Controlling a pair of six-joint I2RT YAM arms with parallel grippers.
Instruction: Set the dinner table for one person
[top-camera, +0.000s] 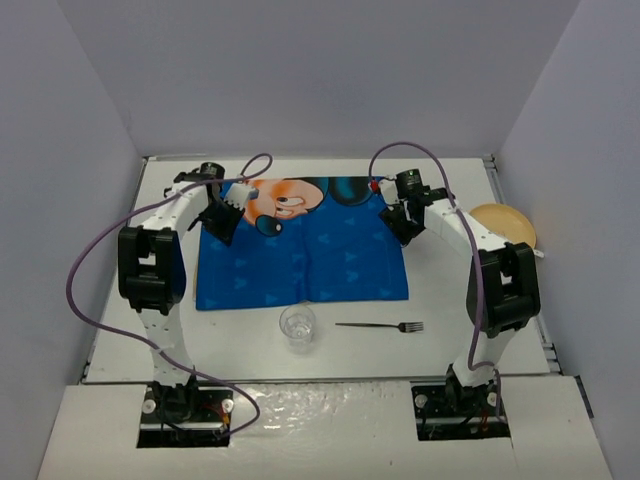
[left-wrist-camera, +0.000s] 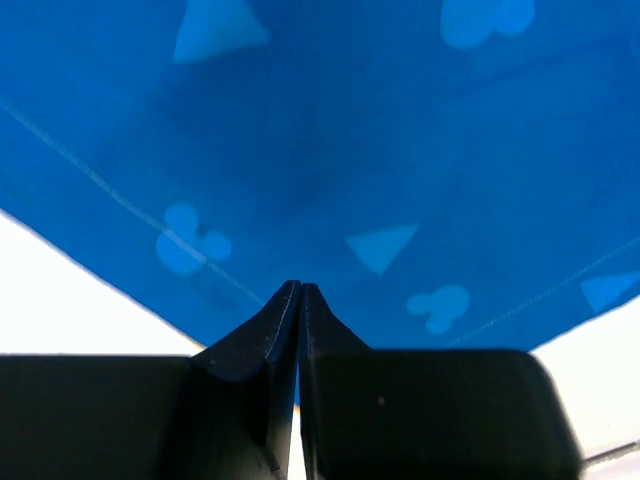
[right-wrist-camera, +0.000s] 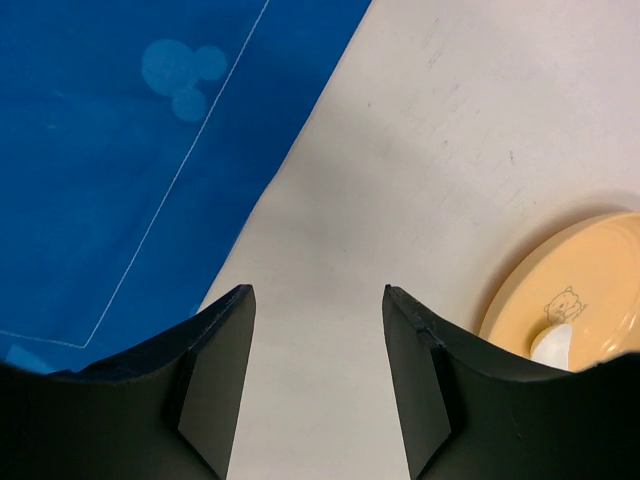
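Grip unclear
Left pincer (left-wrist-camera: 301, 288) together on mat (left-wrist-camera: 330, 130); right pincer (right-wrist-camera: 318, 295) apart over desk (right-wrist-camera: 420, 150), cut-off plate (right-wrist-camera: 590, 270) at 4 o'clock.

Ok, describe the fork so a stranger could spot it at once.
Start at the white table and find the blue placemat on it. Just off the mat's near right corner, toward the arms, lies the fork. It is the only thin dark piece, flat beside the clear glass.

Plain pale grey walls (top-camera: 320, 70) on three sides; even diffuse light.
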